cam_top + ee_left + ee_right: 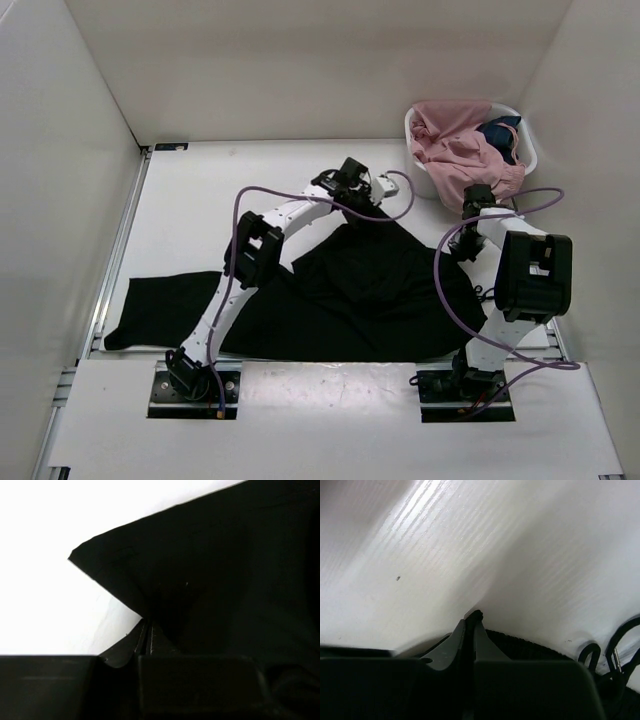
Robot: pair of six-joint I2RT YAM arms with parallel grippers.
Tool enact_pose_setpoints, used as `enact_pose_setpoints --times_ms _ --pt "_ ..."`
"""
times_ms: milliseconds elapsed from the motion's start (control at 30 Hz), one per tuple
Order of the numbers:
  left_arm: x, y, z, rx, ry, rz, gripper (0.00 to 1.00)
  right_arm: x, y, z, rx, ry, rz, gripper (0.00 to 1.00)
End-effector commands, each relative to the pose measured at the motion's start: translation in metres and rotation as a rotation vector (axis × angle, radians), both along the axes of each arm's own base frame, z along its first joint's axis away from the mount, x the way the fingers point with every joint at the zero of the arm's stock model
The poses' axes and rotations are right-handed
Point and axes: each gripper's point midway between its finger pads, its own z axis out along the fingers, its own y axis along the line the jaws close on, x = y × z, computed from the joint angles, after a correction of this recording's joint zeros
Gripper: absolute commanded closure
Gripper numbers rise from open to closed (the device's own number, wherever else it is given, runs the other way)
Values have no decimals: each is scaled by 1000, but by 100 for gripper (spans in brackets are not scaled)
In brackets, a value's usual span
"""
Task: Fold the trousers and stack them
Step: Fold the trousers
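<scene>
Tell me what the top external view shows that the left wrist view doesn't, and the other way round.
Only the top external view: both arms, the whole spread of the trousers with one leg trailing left, and the white basket at far right holding a pink garment and a dark blue cloth. Only the left wrist view: the left gripper close up, jaws shut on a pinch of black fabric, and a pointed corner of it against the table. Both: the black trousers on the white table.
</scene>
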Motion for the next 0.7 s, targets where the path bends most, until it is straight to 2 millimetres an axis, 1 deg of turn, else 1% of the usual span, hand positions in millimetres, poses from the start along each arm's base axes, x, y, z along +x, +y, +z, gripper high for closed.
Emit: enact_pose_setpoints --times_ms 0,33,67,133,167,200,233,267,300,367,400,433,467,500,533,567,600,633,667 --pt "61 89 91 8 -124 269 86 2 -12 14 -43 -23 -36 100" --pt "78 118 105 40 -174 355 86 2 -15 18 -47 -32 -34 100" --pt "96 161 135 38 -225 448 86 4 -16 27 -49 -60 -34 100" --pt "108 213 166 67 -289 543 86 8 -30 42 -69 -100 -63 100" --pt "121 262 181 114 -341 633 86 8 -35 55 -77 -137 -69 100" --pt "115 291 207 134 -385 682 86 6 -41 62 -84 -148 -73 100" --pt "113 317 216 172 -402 728 86 7 -49 72 -75 -180 -100 100" --pt "112 365 226 235 -429 815 86 7 -53 87 -75 -223 -100 100" --pt "100 390 243 256 -451 858 86 5 -59 94 -85 -242 -106 100" --pt "82 434 251 334 -446 923 86 3 -73 117 -101 -302 -121 100" --pt "65 473 256 391 -443 1001 86 1 -77 121 -110 -312 -123 100" --pt "55 490 257 421 -443 1029 86 -3 -80 126 -112 -320 -122 100" --pt "44 504 254 453 -425 1048 86 -3 -80 129 -117 -317 -113 100" --pt "31 527 253 505 -412 1081 86 -8 -85 132 -131 -312 -119 100" --pt "14 536 250 525 -397 1101 86 -13 -89 134 -133 -310 -135 100" --pt "4 545 249 549 -391 1110 86 -13 -89 137 -135 -319 -136 100" --pt "-11 560 247 586 -370 1135 86 -15 -92 140 -129 -331 -144 100" --pt "-30 565 240 609 -341 1144 86 -20 -95 143 -130 -344 -167 100" --pt "-40 573 238 630 -332 1155 86 -22 -92 144 -119 -352 -160 100"
